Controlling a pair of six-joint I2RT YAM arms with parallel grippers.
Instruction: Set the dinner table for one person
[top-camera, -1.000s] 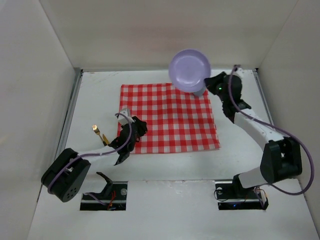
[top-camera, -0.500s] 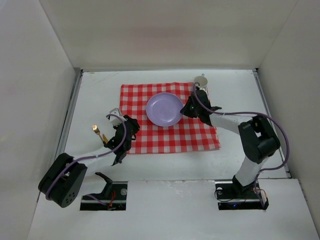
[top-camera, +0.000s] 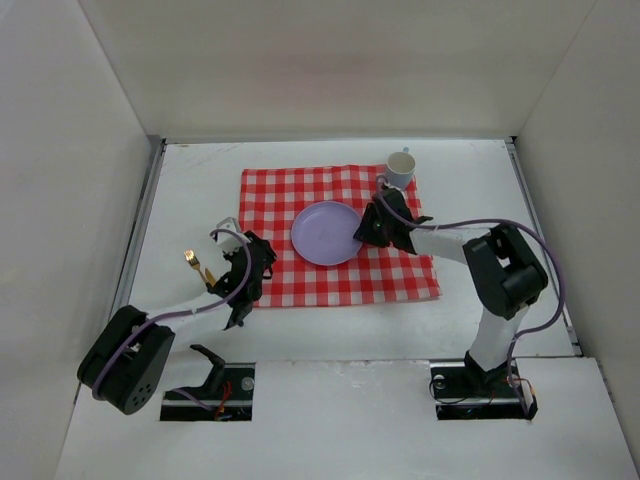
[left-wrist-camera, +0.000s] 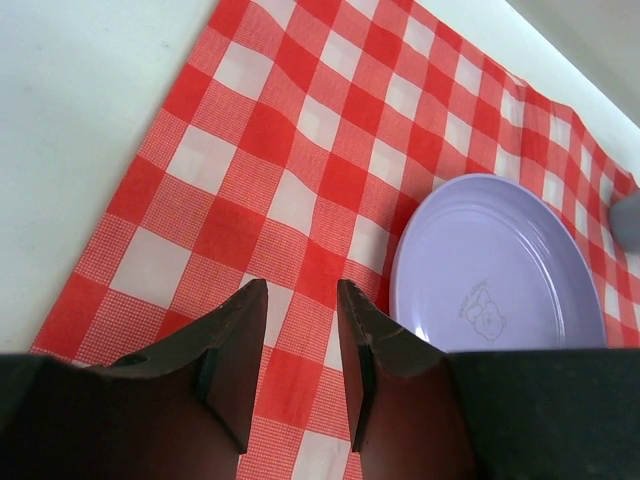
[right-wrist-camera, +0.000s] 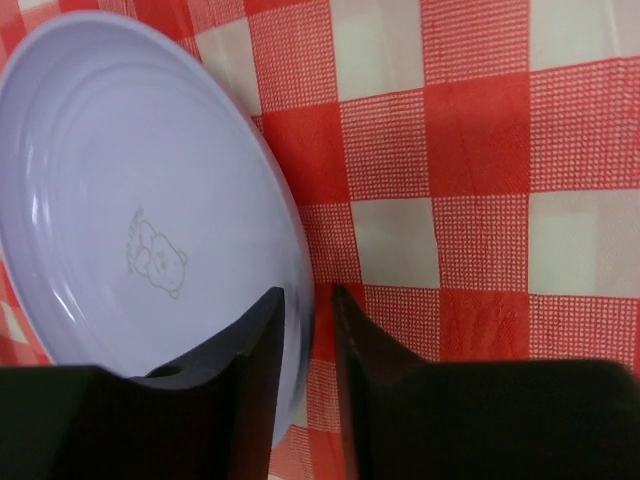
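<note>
1. White and matte, the flat rectangular dinner table (top-camera: 480, 200) fills the floor of the enclosure. It runs from the arm bases at the near edge to the back wall.
2. Thin metal rails (top-camera: 141, 235) line its left and right edges. Its bare surface is plain, with broad margins left, right and on the near side of the cloth.
3. Plain off-white walls (top-camera: 300, 70) close it in at the back and on both sides.
4. A red-and-white checked fabric cloth (top-camera: 268, 200) lies flat on the middle of the table, somewhat toward the far side.
5. A round, smooth lilac plate (top-camera: 322, 235) sits over the cloth near its centre, with a faint bear outline printed in its well.
6. The right gripper (right-wrist-camera: 305, 293) is opening, with the plate's right rim loosely between its two dark fingers. I cannot tell whether the plate rests fully flat.
7. A pale ceramic-looking mug (top-camera: 400, 166) stands upright at the cloth's far right corner, just behind that gripper.
8. The left gripper (left-wrist-camera: 300, 288) hangs over the cloth's near left part, apart from the plate. Its jaws are narrowly spread and hold nothing — checked fabric shows through the gap.
9. A small gold-coloured metal fork (top-camera: 196, 266) lies on the bare table left of the cloth, just beside the left arm.
</note>
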